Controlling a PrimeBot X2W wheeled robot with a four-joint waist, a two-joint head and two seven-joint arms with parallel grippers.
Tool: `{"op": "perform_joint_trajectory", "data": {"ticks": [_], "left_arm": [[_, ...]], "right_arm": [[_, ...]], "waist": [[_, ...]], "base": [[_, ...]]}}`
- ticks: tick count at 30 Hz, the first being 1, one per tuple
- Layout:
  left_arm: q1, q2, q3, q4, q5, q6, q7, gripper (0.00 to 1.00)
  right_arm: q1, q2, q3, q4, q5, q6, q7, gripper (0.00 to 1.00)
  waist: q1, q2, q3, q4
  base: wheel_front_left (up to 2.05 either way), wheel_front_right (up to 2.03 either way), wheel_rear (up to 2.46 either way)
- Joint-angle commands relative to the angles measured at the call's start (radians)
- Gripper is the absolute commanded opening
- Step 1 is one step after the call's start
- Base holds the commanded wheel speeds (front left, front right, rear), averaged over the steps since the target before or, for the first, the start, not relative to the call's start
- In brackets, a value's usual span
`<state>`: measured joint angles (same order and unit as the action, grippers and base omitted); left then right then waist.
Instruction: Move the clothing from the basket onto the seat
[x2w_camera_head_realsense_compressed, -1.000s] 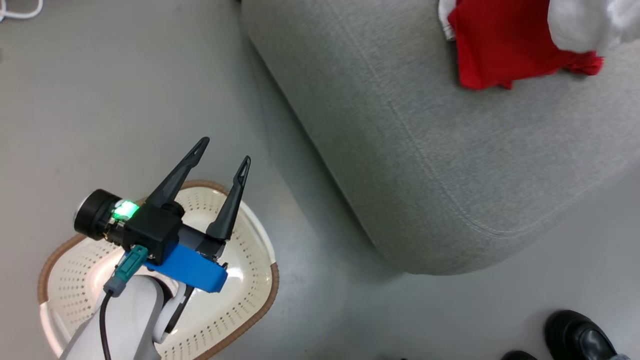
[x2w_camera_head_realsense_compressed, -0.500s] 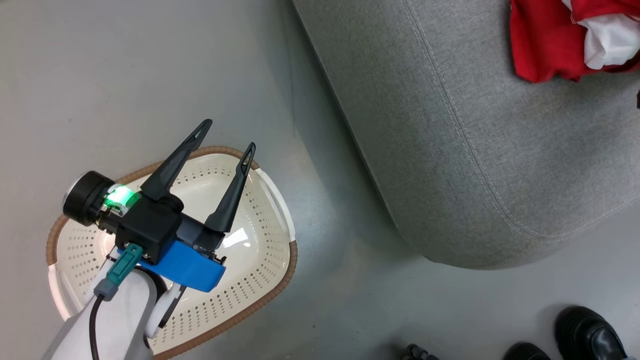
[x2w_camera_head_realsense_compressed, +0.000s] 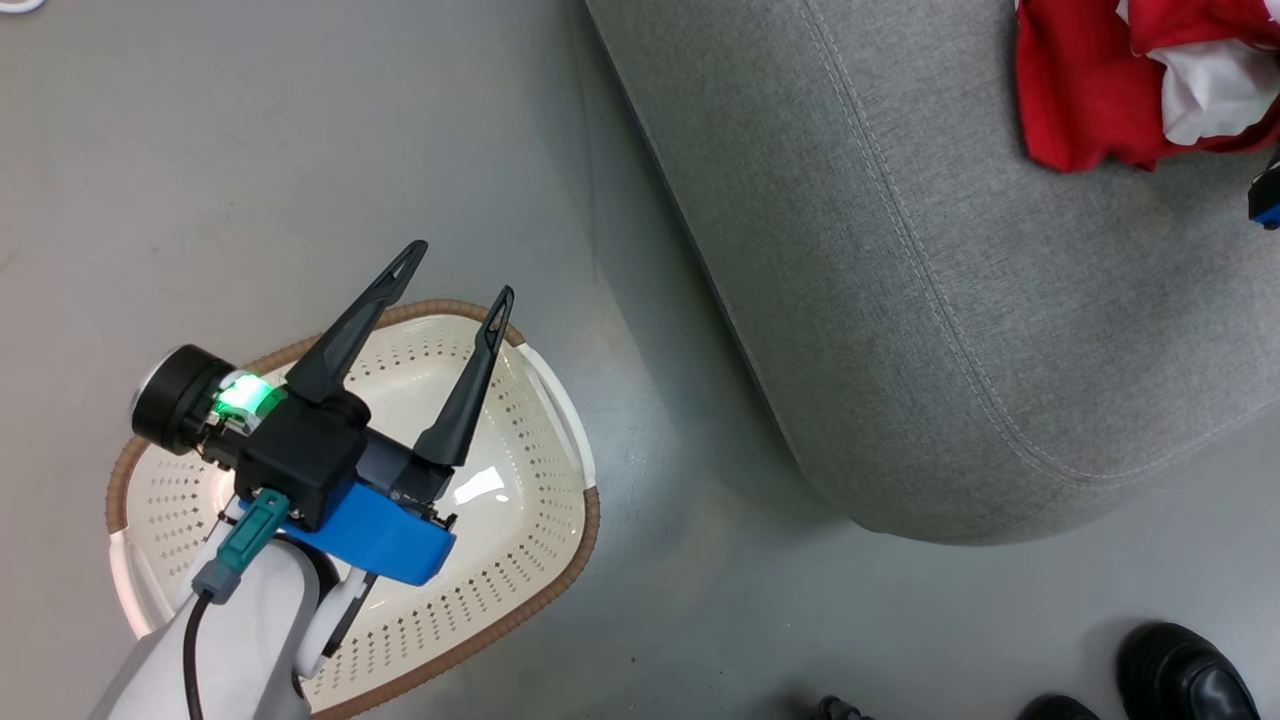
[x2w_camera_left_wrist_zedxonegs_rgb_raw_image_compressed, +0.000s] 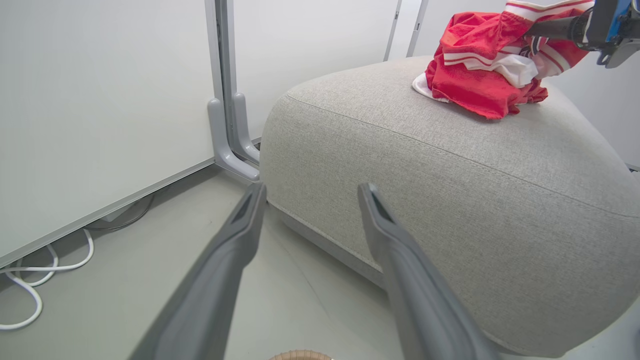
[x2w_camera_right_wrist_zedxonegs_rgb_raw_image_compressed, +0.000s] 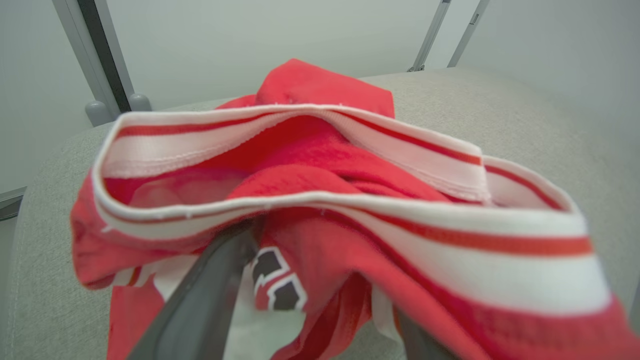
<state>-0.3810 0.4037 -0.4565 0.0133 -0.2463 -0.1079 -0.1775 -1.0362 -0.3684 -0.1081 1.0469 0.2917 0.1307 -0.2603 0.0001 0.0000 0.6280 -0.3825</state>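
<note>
Clothing (x2w_camera_right_wrist_zedxonegs_rgb_raw_image_compressed: 350, 220) draped over right jaws

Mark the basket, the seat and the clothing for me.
basket (x2w_camera_head_realsense_compressed: 545, 470): head view, bare perforated inner wall on its right side.
seat (x2w_camera_left_wrist_zedxonegs_rgb_raw_image_compressed: 450, 190): left wrist view, grey front face.
clothing (x2w_camera_left_wrist_zedxonegs_rgb_raw_image_compressed: 475, 90): left wrist view, red fabric of the pile.

Red clothing (x2w_camera_right_wrist_zedxonegs_rgb_raw_image_compressed: 320, 165) with white striped trim heaped on grey seat (x2w_camera_right_wrist_zedxonegs_rgb_raw_image_compressed: 525, 115), close to lens and partly blurred; dark lettering outlined in white visible on a lower fold. Right gripper (x2w_camera_right_wrist_zedxonegs_rgb_raw_image_compressed: 310, 305) rising from bottom edge, left finger (x2w_camera_right_wrist_zedxonegs_rgb_raw_image_compressed: 200, 305) dark and lying against fabric, other finger mostly hidden under red cloth, jaws apart with fabric draped between and over them. Pale wall and grey upright posts (x2w_camera_right_wrist_zedxonegs_rgb_raw_image_compressed: 100, 55) behind seat.
</note>
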Motion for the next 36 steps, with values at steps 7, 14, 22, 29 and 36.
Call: {"op": "perform_joint_trajectory", "data": {"ticks": [7, 14, 22, 29, 36], "left_arm": [[-0.020, -0.011, -0.010, 0.020, -0.007, 0.002, -0.015, 1.00], [-0.027, -0.035, -0.019, 0.063, -0.022, 0.003, -0.042, 1.00], [-0.010, -0.086, -0.027, 0.148, -0.048, -0.001, -0.075, 1.00], [0.029, -0.155, -0.007, 0.223, -0.079, -0.005, -0.088, 1.00], [0.104, -0.213, 0.063, 0.235, -0.082, -0.009, -0.089, 1.00]], "right_arm": [[-0.008, -0.011, 0.010, -0.005, 0.006, 0.000, -0.006, 1.00], [0.021, -0.016, 0.040, -0.006, -0.009, 0.000, -0.006, 1.00], [0.091, 0.001, 0.092, -0.004, -0.007, 0.000, -0.006, 1.00], [0.209, 0.015, 0.123, -0.055, -0.001, 0.000, -0.006, 1.00], [0.327, 0.030, 0.171, -0.145, 0.014, 0.000, -0.006, 1.00]], "waist": [[-0.0001, 0.0000, -0.009, 0.009], [-0.0001, 0.0000, -0.048, 0.020], [-0.0001, 0.0000, -0.141, 0.038], [-0.0001, 0.0000, -0.258, 0.063], [-0.0001, 0.0000, -0.344, 0.085]], "base": [[0.00, 0.00, 0.00], [0.00, 0.00, 0.00], [0.00, 0.00, 0.00], [0.00, 0.00, 0.00], [0.00, 0.00, 0.00]]}}
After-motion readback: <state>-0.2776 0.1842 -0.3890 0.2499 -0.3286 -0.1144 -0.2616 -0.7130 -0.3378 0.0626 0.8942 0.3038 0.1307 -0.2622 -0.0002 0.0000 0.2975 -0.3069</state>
